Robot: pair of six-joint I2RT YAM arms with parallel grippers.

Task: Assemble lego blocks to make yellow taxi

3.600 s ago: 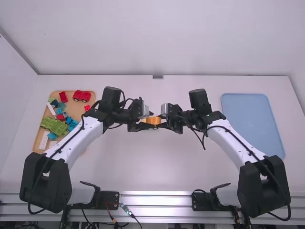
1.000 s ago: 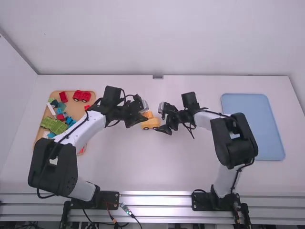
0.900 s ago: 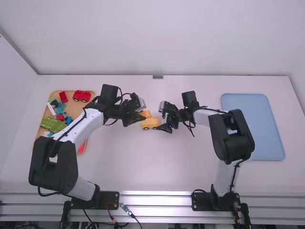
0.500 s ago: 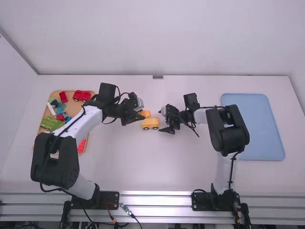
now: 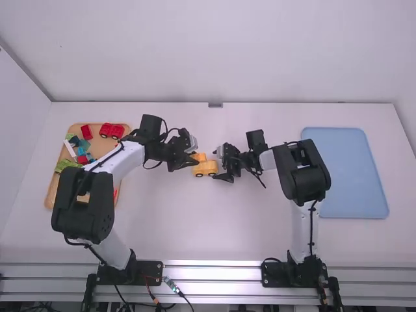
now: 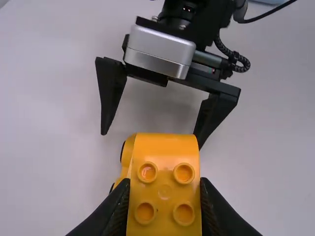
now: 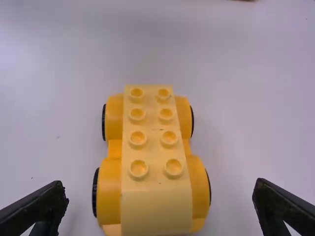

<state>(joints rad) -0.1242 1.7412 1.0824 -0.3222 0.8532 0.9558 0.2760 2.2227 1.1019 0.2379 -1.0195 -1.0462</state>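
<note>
Yellow plastic block (image 6: 165, 192), curved and round-studded, pinched between the left fingers (image 5: 192, 162); right fingers (image 5: 224, 177) open near the wheeled yellow car (image 7: 153, 153).

The left arm (image 5: 120, 161) bends inward, elbow well apart from its fingers (image 6: 118, 209); the left gripper (image 5: 195, 160) has them closed to a narrow gap. The right arm (image 5: 268, 160) folds sharply, its wrist close behind its fingers (image 7: 44, 206). The right gripper (image 5: 221, 175) faces the left one's fingers, its own spread wide and both grippers slanting toward each other.
</note>
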